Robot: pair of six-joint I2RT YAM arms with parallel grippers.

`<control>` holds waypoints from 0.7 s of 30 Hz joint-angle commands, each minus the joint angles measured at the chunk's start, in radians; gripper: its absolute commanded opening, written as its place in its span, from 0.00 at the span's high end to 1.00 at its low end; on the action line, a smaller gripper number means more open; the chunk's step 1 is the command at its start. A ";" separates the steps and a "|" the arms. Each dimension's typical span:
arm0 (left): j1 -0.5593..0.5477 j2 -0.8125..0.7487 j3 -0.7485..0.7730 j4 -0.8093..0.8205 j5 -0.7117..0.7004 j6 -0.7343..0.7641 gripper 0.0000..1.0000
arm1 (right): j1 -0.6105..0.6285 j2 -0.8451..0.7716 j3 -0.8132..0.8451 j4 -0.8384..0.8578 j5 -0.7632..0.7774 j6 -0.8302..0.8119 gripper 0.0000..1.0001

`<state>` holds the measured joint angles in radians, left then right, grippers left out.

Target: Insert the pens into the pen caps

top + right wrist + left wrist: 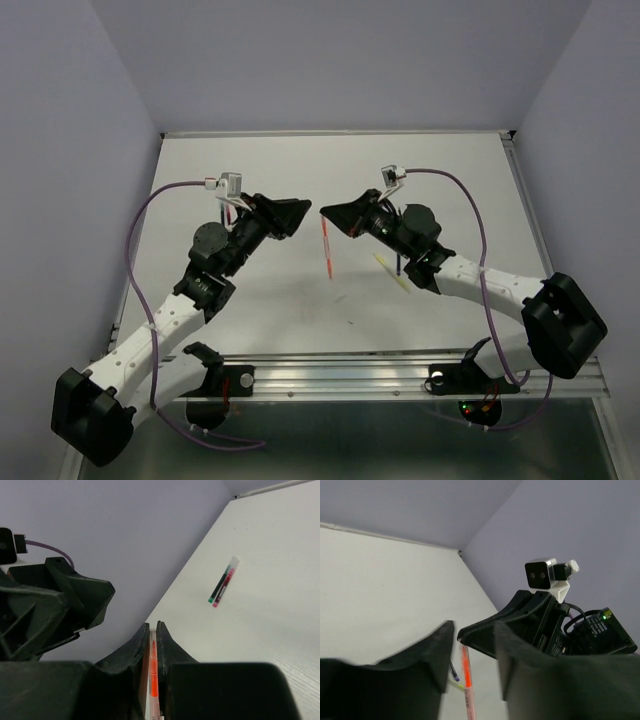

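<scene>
My right pincer is clamped on the orange pen, over the middle of the desk, so one end sticks out free. My left pincer hangs just to its left, fingers apart and holding nothing. I think it is ready to help.

Bench, white flat board: looked matt and smooth, faint fine grain close to lens. Black plastic left gripper and right gripper: matt, jaws slightly grainy up close. Held thin orange-pink pen: glossy translucent plastic. Loose dark green pen and red pen: smooth plastic, pale clear ends. White arm shells: smooth plastic, mild sheen. Silver ribbed rail: metal, dull shine. Purple cable: smooth rubbery sheath. Lavender walls: matt.
</scene>
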<state>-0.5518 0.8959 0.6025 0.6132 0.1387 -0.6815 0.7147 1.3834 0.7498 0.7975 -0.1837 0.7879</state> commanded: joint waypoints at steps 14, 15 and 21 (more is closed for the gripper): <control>0.001 -0.029 -0.096 -0.072 0.335 0.109 0.01 | 0.006 -0.023 0.125 -0.087 0.112 -0.004 0.99; 0.001 -0.025 -0.096 -0.072 0.341 0.109 0.01 | 0.006 -0.023 0.129 -0.087 0.110 -0.004 0.99; -0.014 0.054 -0.070 -0.043 0.387 0.119 0.06 | 0.006 -0.003 0.138 -0.075 0.089 0.027 0.99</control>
<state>-0.5510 0.9192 0.5106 0.5026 0.4686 -0.5938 0.7147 1.3827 0.8391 0.6819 -0.0937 0.7940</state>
